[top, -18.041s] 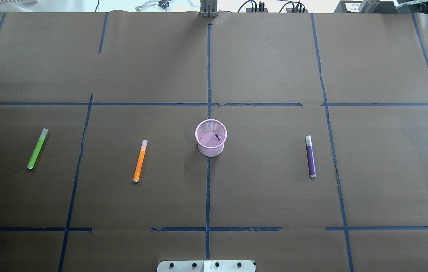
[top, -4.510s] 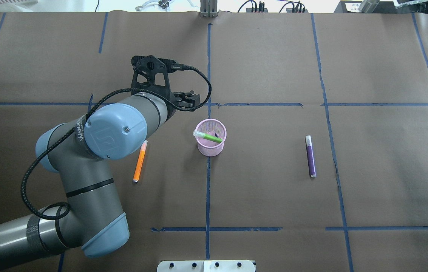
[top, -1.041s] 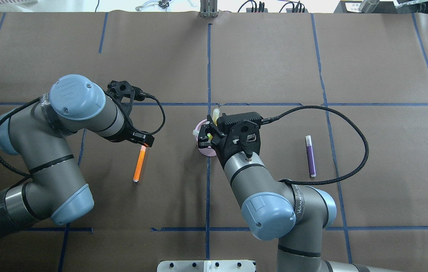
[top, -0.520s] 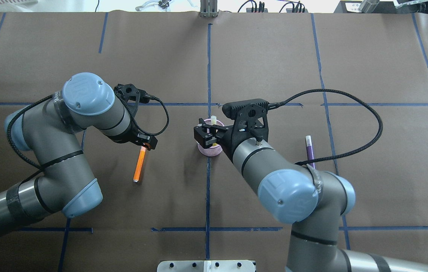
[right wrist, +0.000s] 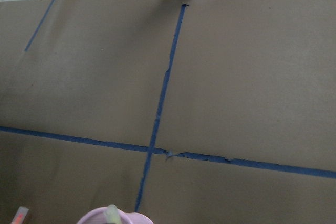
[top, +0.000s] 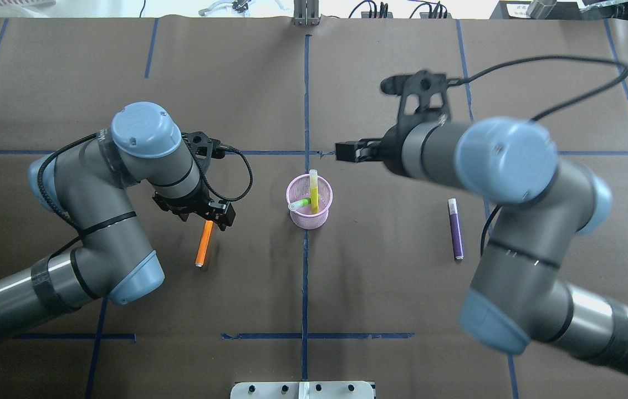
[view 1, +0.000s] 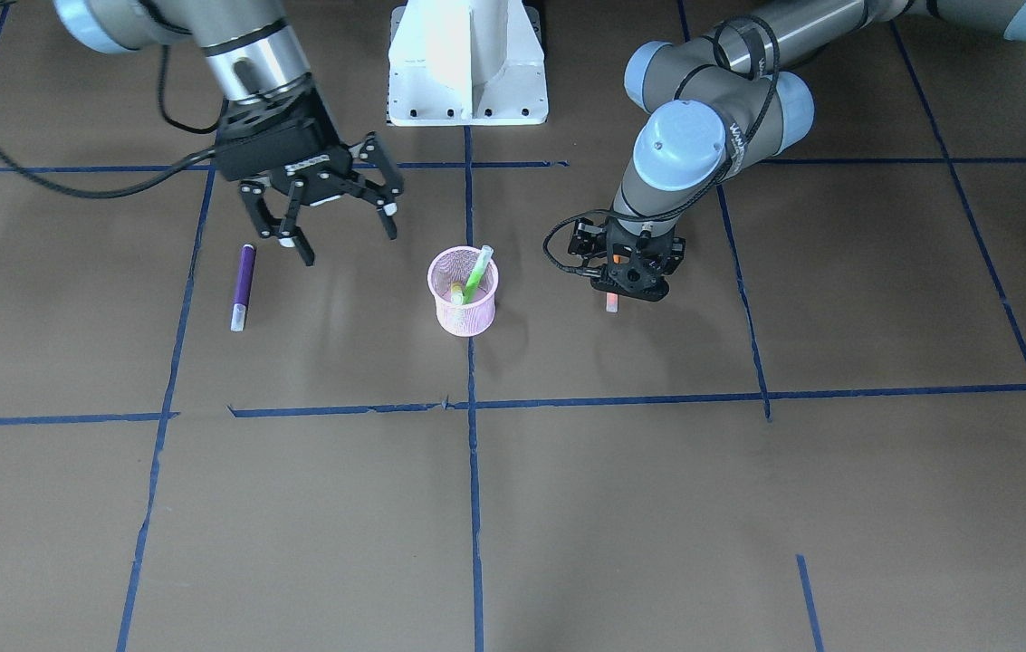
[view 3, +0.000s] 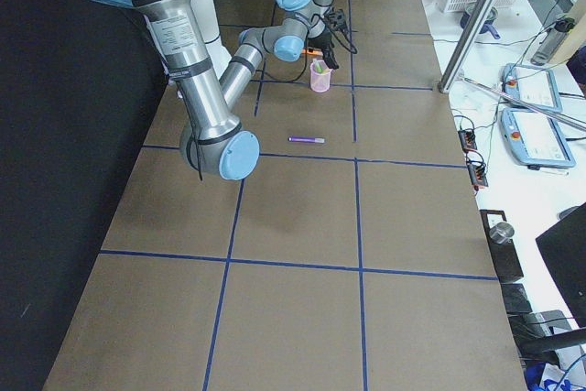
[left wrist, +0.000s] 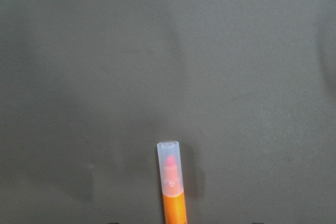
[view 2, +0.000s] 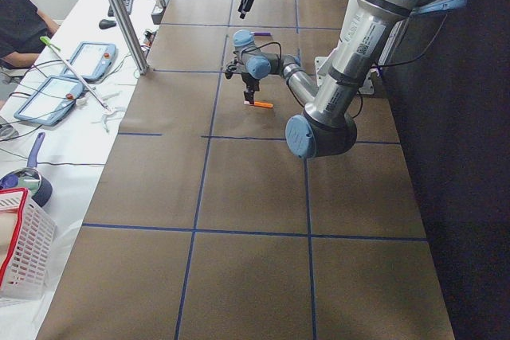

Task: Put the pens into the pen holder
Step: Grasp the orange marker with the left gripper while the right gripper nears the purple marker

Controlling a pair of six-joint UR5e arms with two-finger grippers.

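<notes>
The pink mesh pen holder (top: 309,213) stands at the table's middle with the green pen (top: 300,204) and yellow pen (top: 314,191) inside; it also shows in the front view (view 1: 464,303). The orange pen (top: 203,246) lies flat to its left. My left gripper (top: 217,215) is low over that pen's cap end, jaws open on either side of it; the left wrist view shows the cap (left wrist: 170,163) on the paper. The purple pen (top: 455,230) lies flat to the right. My right gripper (view 1: 345,243) is open, empty and raised between the holder and the purple pen (view 1: 243,285).
Brown paper with blue tape lines (top: 305,100) covers the table. The robot's white base (view 1: 467,63) stands at the near edge. Tablets (view 2: 48,93) and a white basket (view 2: 20,252) lie on the side bench beyond the far edge.
The yellow pen now stands free in the holder. My right gripper has lifted off it and drawn back up and right. My left gripper has dropped lower over the orange pen's cap end.
</notes>
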